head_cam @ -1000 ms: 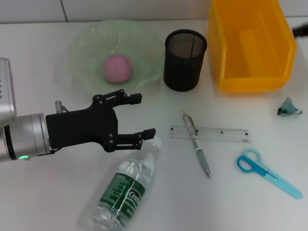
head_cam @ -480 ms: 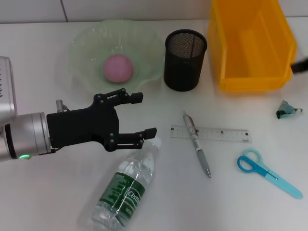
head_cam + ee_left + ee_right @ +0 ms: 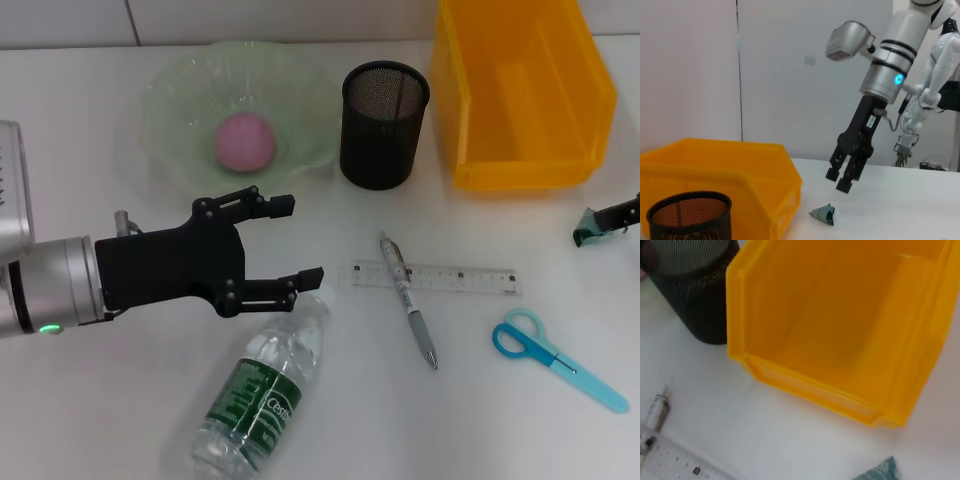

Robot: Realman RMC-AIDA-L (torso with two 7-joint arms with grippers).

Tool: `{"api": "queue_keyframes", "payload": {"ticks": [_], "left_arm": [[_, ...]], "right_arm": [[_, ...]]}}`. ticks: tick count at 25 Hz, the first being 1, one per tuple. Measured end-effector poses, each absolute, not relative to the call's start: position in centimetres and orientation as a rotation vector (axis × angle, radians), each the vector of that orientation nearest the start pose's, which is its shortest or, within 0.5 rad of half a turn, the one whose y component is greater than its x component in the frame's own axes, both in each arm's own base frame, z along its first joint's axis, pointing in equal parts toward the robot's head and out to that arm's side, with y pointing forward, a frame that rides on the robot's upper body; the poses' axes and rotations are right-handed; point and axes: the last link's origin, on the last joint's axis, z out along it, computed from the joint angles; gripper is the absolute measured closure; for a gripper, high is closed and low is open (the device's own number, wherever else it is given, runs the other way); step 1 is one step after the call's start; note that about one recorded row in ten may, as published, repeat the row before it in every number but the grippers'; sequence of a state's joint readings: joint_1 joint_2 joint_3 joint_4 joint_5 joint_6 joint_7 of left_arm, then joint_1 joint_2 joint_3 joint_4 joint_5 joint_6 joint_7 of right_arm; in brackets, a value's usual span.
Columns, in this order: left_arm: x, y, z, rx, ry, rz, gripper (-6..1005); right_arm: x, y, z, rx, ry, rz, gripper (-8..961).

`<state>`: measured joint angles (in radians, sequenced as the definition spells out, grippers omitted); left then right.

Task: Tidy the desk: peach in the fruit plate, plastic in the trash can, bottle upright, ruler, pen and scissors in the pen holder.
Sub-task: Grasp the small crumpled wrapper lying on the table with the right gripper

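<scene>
- From the head view, the white worktop holds all the things.
- A pink peach sits in the green fruit plate at the far left.
- Just beside the plate stands the black mesh pen holder, and next to that is the yellow trash can.
- The left pincer hangs with its two fingers spread wide apart, gripping nothing, just above the cap end of the bottle, which lies on its side.
- A pen lies across a clear ruler in the middle, and the blue scissors lie near them, toward the right.
- At the right edge the right pincer pokes in, right at the small green bit of plastic.
- From the left wrist view, the right pincer points down just above the plastic, its fingers a little apart and not holding it.
- The trash can and pen holder are close by.
- From the right wrist view, the trash can fills most of the picture, with the pen holder beside it.
- A corner of the plastic, the pen's back end and the ruler show at the edges.
</scene>
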<state>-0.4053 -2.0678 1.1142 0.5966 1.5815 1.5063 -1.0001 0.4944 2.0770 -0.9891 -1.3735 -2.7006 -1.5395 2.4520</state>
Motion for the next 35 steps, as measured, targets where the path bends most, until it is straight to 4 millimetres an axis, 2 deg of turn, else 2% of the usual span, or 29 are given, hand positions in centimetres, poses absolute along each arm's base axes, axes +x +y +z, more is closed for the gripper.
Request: {"api": "queue_keyframes", "payload": {"ticks": [10,25,30,35], "left_arm": [[-25.4,29.4,-3.6,-2.759,-0.201,-0.829,129],[-25.4,29.3,-3.8,-2.767,-0.204,-0.831,129],[-25.4,29.3,-3.8,-2.767,-0.204,-0.83,130],[-25.4,29.4,-3.8,-2.766,-0.204,-0.828,130]], "right_arm": [[27.3,37.2,5.5,-2.251,1.181,-0.381,246],[28.4,38.0,3.3,-2.251,1.199,-0.441,248],[28.3,38.0,3.2,-2.254,1.201,-0.443,292],[28.2,38.1,3.4,-2.251,1.202,-0.437,411]]}}
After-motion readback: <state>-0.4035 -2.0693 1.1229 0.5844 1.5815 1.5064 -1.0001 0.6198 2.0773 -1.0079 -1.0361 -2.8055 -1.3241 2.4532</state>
